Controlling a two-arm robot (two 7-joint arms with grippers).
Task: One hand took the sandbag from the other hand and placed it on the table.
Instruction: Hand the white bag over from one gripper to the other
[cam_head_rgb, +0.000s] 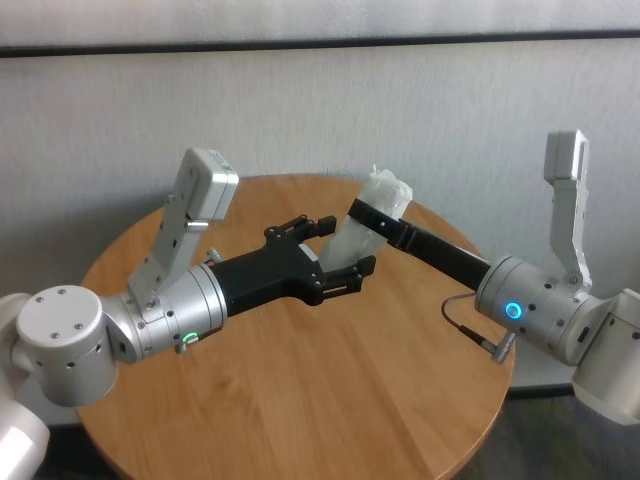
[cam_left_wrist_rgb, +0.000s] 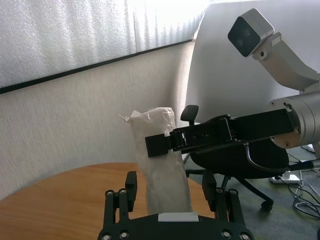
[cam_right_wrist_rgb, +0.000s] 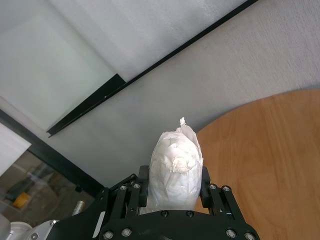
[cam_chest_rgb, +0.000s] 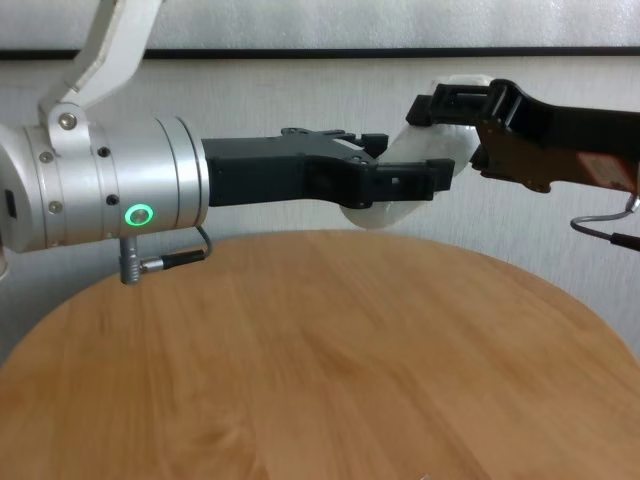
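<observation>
Behind the round wooden table (cam_head_rgb: 300, 400) ran a pale textured wall with a dark horizontal strip. Above the table's far half I held a white sandbag (cam_head_rgb: 372, 222), a crinkled, lumpy pouch with a small twisted tip at one end, lifted clear of the wood. My right gripper (cam_head_rgb: 368, 212), on the wrist with the blue ring, was clamped across the bag's upper part from the right. My left gripper (cam_head_rgb: 335, 255), on the green-ringed wrist, reached in from the left with its fingers (cam_left_wrist_rgb: 131, 186) spread on either side of the bag's lower end, a gap showing between them and the pouch. Both arms met high over the tabletop. Beneath them the light-brown surface lay open toward the near edge, and its curved rim dropped away on the right, where an office chair (cam_left_wrist_rgb: 235, 165) stood beyond.
</observation>
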